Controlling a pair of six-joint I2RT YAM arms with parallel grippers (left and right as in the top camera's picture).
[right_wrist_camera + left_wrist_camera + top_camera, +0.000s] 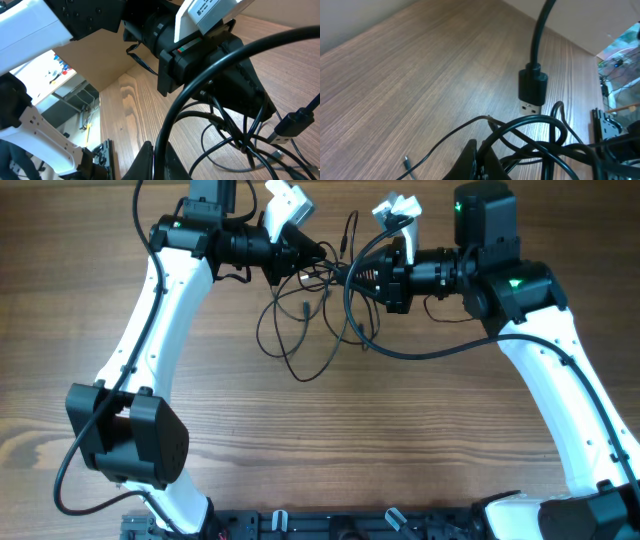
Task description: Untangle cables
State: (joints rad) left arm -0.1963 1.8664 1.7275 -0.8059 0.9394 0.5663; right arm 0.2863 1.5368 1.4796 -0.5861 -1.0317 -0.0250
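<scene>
The cables (328, 288) hang tangled above the table (320, 440) at its far centre. The left gripper (322, 254) sits at the tangle's far left edge. The right gripper (362, 275) sits just right of it, and the 2 face each other, near together. Loose loops spread from between them toward the near side. 1 plug end (532, 90) hangs upright, tip down, beside the strands.

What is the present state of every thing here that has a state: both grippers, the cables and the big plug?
left gripper, shut on the cables.
right gripper, shut on the cables.
cables, tangled, lifted between the grippers, some loops hanging above the table.
USB plug, unplugged, hanging above the table.
</scene>
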